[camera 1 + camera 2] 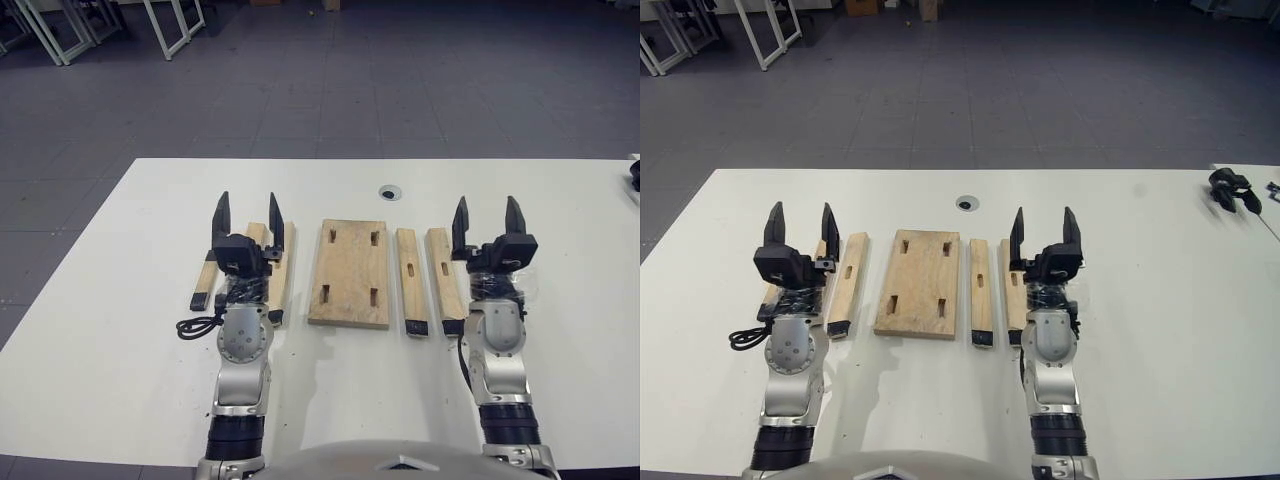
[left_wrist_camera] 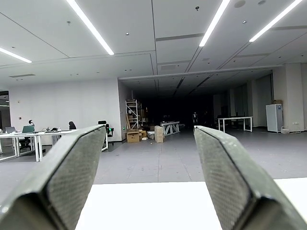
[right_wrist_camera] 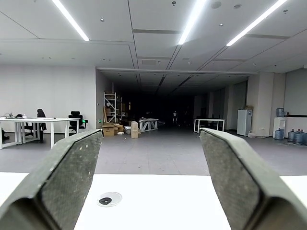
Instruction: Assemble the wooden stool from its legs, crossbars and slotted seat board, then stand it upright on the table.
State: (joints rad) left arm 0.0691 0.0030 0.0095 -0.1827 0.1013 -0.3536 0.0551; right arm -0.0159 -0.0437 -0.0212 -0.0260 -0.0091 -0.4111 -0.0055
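A pale slotted wooden seat board (image 1: 348, 272) is lying flat mid-table, with right wooden bars (image 1: 410, 280) at three o'clock and left wooden bars (image 1: 284, 288) at nine. The black left gripper (image 1: 248, 199) and right gripper (image 1: 487, 202) are hovering agape. A round grey grommet (image 1: 390, 192) is sitting at twelve.

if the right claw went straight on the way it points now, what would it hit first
nothing that i can see: the right claw points slantwise up over the table, out past its far edge. the round cable port sits off to its left, flush in the top, so probably missed.
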